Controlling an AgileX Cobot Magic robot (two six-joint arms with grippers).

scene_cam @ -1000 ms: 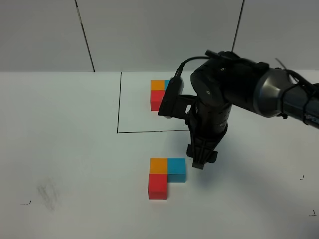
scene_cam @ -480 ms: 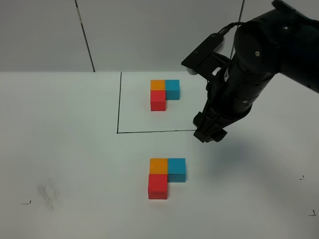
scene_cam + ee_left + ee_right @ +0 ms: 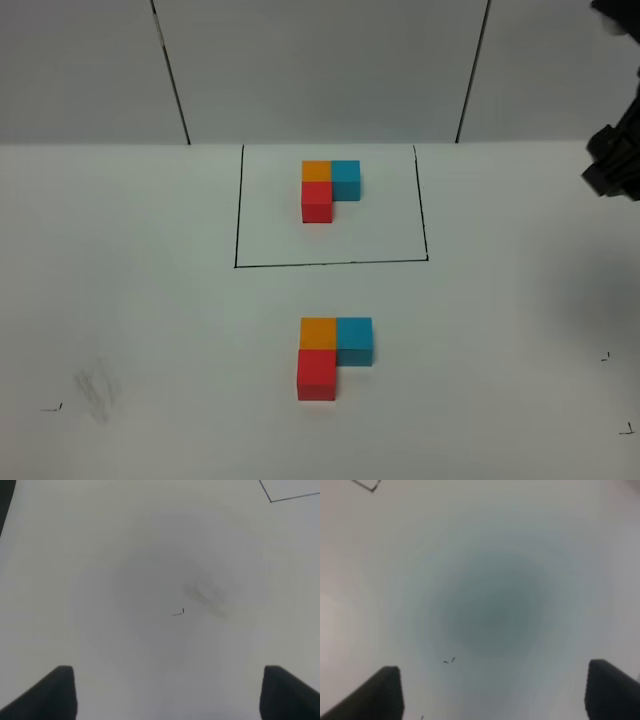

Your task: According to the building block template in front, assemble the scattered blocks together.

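No brand, label or readable writing is seen on any surface; only small black tick marks are drawn on the white table, with a faint grey smudge beside the one at the near left.

The building block template is seen at the far middle of the table — a black-line rectangle, closed along its near and side edges, framing an L of three touching cubes: orange at the far left, blue to its right, red in front of the orange. Bare table is left on all sides of the cubes inside the frame.

The scattered blocks are found nearer the camera, just in front of the frame's near line and apart from it. They are set together in the same L: the orange cube and the light blue cube side by side and touching, the red cube touching the front of the orange one. Wide open table lies to their left, right and front.

The right gripper is seen only as a dark shape at the far right edge of the high view, well apart from the blocks; in its wrist view two dark fingertips are spread wide, with nothing between them. The left gripper is likewise held wide apart and empty over bare table, above a tick mark and smudge.
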